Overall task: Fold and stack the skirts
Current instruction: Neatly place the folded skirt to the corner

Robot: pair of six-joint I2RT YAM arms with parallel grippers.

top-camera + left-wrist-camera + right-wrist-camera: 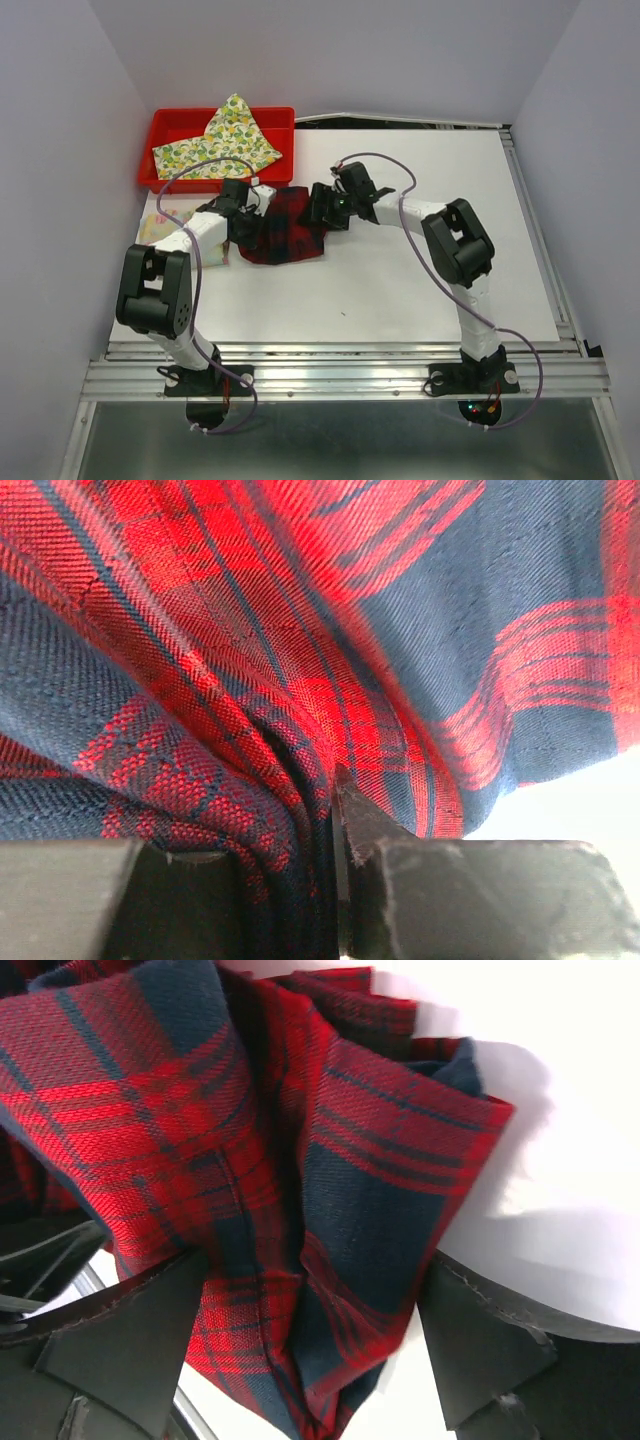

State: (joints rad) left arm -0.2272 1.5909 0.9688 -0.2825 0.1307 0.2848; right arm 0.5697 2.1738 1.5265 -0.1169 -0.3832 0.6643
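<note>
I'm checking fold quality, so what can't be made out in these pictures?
- floral skirt: top view, mostly hidden under the left arm.
- plaid skirt outline: top view, left gripper and right gripper cover it; wrist views crop it at the edges.
- layers pinched by the left gripper: left wrist view, folds overlap.

Table, holdings by position.
- Far left corner: tray, with the lemon-print skirt in it (one tip overlaps the back rim).
- Left edge, before the tray: floral skirt, partly behind the left arm.
- Left of centre, just before the tray's right end: plaid skirt, with the left gripper at its left side and the right gripper at its far right side.
</note>
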